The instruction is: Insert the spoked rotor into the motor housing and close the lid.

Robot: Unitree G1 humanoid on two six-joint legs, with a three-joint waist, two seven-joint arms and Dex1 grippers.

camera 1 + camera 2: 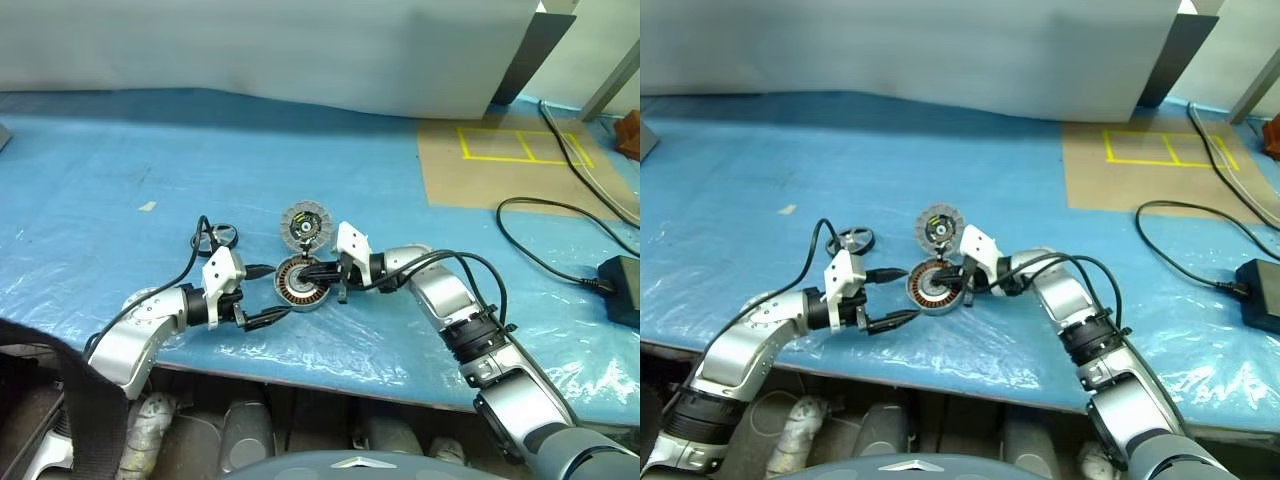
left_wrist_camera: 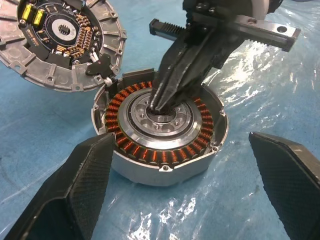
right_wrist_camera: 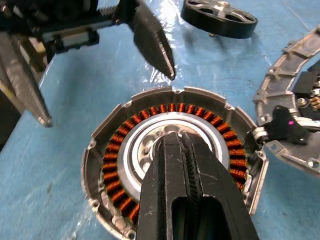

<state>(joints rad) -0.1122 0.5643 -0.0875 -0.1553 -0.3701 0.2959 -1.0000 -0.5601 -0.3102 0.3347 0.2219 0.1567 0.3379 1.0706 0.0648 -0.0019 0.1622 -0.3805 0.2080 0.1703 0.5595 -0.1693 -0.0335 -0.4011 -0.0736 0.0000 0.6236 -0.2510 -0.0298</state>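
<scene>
The motor housing (image 2: pixel 165 172), silver with copper-orange windings, lies open-side up on the blue table. Its lid (image 2: pixel 60 42) stands tilted open at the housing's far edge, circuit side showing. The spoked rotor (image 3: pixel 220 17), a dark wheel, lies flat on the table to the left, apart from the housing. My right gripper (image 3: pixel 182 137) is shut, reaching in from the right with its tips down on the housing's central hub. My left gripper (image 1: pixel 266 294) is open just left of the housing, one finger (image 2: pixel 75 192) on each side of it, holding nothing.
Black cables (image 1: pixel 540 245) and a black power adapter (image 1: pixel 622 288) lie on the right. A brown sheet (image 1: pixel 500 165) with yellow tape sits at the back right. A white board (image 1: pixel 300 50) stands behind. The table's front edge (image 1: pixel 300 375) is close below the grippers.
</scene>
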